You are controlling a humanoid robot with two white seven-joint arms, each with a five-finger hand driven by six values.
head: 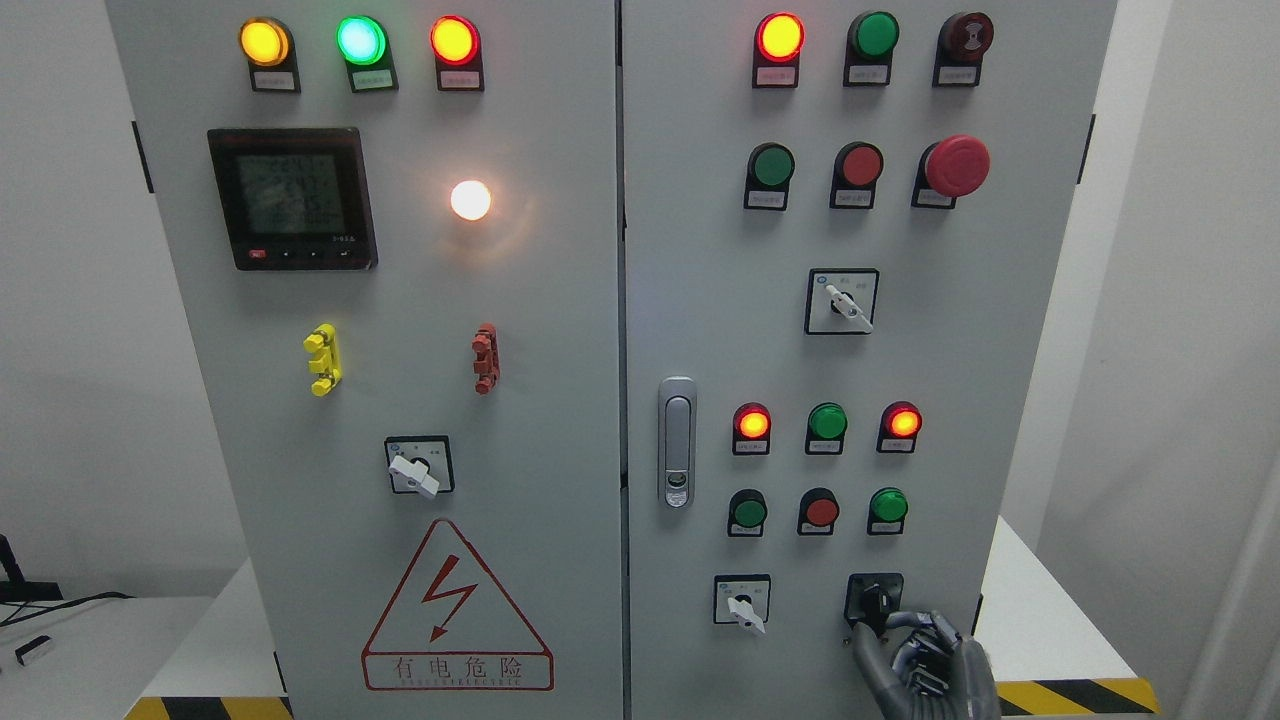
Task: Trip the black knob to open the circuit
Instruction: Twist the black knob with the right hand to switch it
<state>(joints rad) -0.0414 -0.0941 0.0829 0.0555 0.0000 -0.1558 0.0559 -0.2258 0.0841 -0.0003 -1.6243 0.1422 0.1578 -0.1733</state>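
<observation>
Filling almost the whole head view, the grey cabinet (560, 300) stands with two doors split by a vertical seam, the left door carrying a meter (292, 198), three lit lamps and a lightning warning triangle (456, 608), the right door (870, 330) carrying rows of lamps and pushbuttons, a red mushroom stop button (956, 165) and a door latch (677, 441). Near the bottom of that right door sits the black knob (875, 601) on its dark square plate, just beside a white-handled selector (743, 606) to its left. Only the right hand (925, 665) shows, its arm coming up from the lower right edge; the left is out of view, so the right is plainly the working one. The knob lies up and to the left of the palm, at the fingertips. The fingers (930, 630) are curled toward it and seem to touch or lightly pinch its lower right edge, though a firm clamp cannot be confirmed. The knob's handle looks roughly upright, tilted a little; its exact axis is hard to read. Tripping it likely needs a wrist twist about an axis straight into the door
</observation>
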